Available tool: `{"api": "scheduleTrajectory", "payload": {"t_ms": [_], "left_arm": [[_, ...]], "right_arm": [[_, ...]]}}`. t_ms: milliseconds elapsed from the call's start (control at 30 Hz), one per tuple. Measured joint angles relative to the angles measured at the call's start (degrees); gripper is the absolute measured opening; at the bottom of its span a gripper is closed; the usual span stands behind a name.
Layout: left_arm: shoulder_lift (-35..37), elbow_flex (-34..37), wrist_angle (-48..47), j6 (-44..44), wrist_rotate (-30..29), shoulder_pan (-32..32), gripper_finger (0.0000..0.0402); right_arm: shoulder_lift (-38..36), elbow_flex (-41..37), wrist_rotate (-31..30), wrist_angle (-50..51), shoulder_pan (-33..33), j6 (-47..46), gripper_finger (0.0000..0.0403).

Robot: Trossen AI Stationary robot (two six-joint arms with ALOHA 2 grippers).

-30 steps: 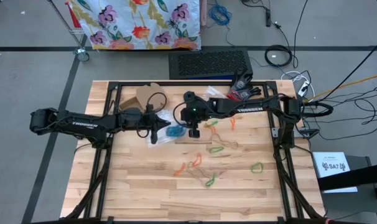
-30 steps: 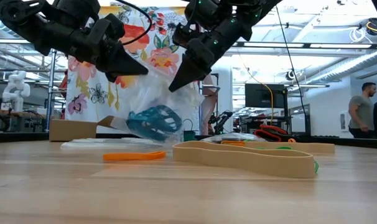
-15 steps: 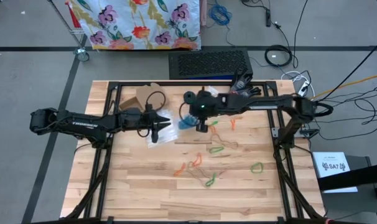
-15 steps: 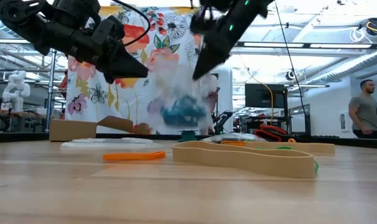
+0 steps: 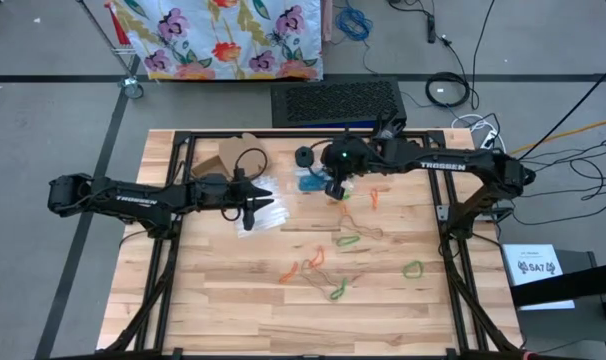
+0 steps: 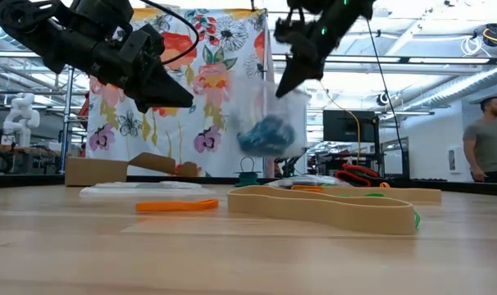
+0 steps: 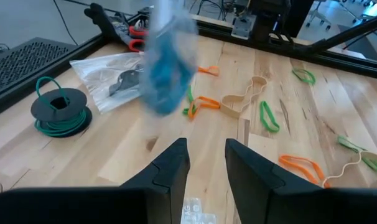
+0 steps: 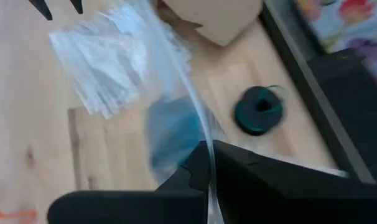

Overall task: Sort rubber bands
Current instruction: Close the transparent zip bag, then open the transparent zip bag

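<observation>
Your right gripper (image 5: 335, 190) is pinched tight on the top edge of a clear plastic bag (image 6: 269, 123), which hangs below it with a clump of blue rubber bands (image 6: 266, 134) in its bottom; the bag is off the table, toward the far edge, near a green spool (image 7: 60, 111). Your left gripper (image 5: 250, 212) holds nothing, its fingers parted, over a flat stack of clear bags (image 5: 267, 212) well to the left of the hanging one. The loose rubber bands (image 5: 328, 262), orange, green and tan, lie scattered on the wood nearer the front edge, mostly in the middle and to the right. So what counts is this: the loose bands lie nearer-side of the hanging bag, roughly below your right arm, and closer to it than to the left. The bag's long axis runs vertically, its mouth uppermost in the grip.
</observation>
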State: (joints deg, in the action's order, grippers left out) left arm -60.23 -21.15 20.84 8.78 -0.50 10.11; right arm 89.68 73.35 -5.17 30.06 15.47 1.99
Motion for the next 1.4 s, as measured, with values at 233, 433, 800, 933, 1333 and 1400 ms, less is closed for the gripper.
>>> {"api": "scheduleTrajectory", "payload": {"t_ms": [233, 433, 800, 933, 1333, 1400], "left_arm": [[0.00, 0.00, -1.00, 1.37, 0.07, -0.11, 0.0109], [0.00, 0.00, -0.92, 1.36, -0.75, -0.13, 0.0109], [0.00, 0.00, -0.83, 2.32, -3.79, -0.12, 0.0109], [0.00, 0.00, -0.83, 2.95, -4.74, -0.11, 0.0109], [0.00, 0.00, -0.87, 4.44, -4.76, -0.11, 0.0109], [0.00, 0.00, -0.88, 4.42, -4.76, -0.12, 0.0109]], "right_arm": [[0.05, -10.64, 3.84, -11.19, 7.27, -3.27, 0.0000], [0.05, -18.12, 3.83, -16.62, 15.84, -5.64, 0.0000], [0.07, -26.96, 11.15, -29.64, 19.20, -2.80, 0.0073], [0.07, -26.96, 11.02, -29.88, 19.46, -0.53, 0.0125], [-0.39, -26.96, -2.92, -29.87, 19.93, 3.44, 0.0183], [-0.41, -26.96, -3.74, -29.88, 19.95, 3.62, 0.0179]]}}
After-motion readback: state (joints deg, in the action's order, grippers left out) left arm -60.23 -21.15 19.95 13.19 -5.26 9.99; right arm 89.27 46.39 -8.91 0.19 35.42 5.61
